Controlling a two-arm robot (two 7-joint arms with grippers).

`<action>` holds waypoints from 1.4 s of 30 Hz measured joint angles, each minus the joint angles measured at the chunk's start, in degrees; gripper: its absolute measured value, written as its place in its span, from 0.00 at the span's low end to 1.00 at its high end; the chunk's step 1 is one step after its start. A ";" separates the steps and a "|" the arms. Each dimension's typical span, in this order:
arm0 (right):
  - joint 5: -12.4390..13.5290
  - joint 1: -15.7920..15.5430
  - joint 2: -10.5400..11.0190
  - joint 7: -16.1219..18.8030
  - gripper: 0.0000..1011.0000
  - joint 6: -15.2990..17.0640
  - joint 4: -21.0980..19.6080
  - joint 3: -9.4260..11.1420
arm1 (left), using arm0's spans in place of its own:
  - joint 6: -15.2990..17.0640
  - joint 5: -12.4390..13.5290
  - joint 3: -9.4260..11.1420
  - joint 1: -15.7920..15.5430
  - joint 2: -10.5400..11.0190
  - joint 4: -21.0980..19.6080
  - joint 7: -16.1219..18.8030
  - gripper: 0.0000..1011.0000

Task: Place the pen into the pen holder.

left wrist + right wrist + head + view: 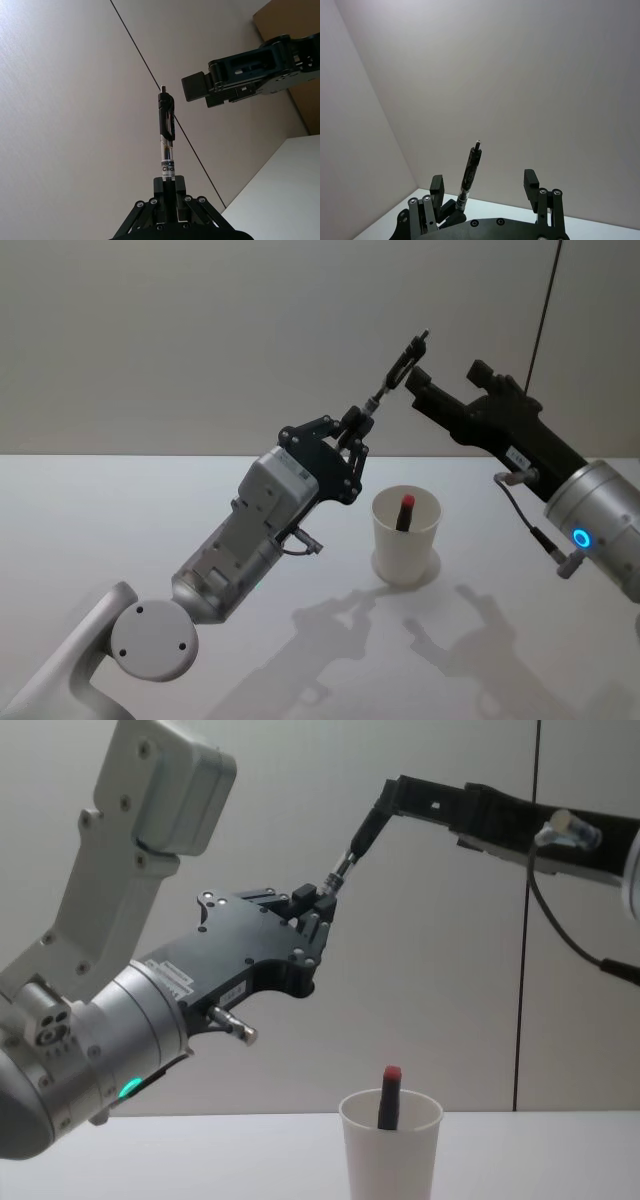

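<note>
Silver-grey rounded arm shells (240, 540) end in the black left gripper (362, 428) and black right gripper (418, 381), both with screwed linkages. A dark cable (521, 513) loops by the right wrist's blue ring light (581, 537).

My left gripper (361, 426) covers the lower end of the pen (397, 368); the cup (405, 545) hides most of the red-topped stick (406, 506) inside.

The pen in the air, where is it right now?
In the chest view the pen is held in the left gripper, high above the pen holder, its top end beside the open right gripper.
</note>
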 joint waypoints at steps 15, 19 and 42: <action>1.93 0.60 -0.62 -1.43 0.99 2.41 0.72 -0.47 | 0.00 0.00 0.00 0.00 0.00 0.00 0.00 0.13; 2.11 0.66 -0.68 -1.59 0.99 2.48 0.84 -0.58 | 0.00 0.00 0.00 0.00 0.00 0.00 0.00 0.13; 2.57 1.50 -1.30 -2.61 0.99 1.71 1.35 -1.26 | 0.00 0.00 0.00 0.00 0.00 0.00 0.00 0.13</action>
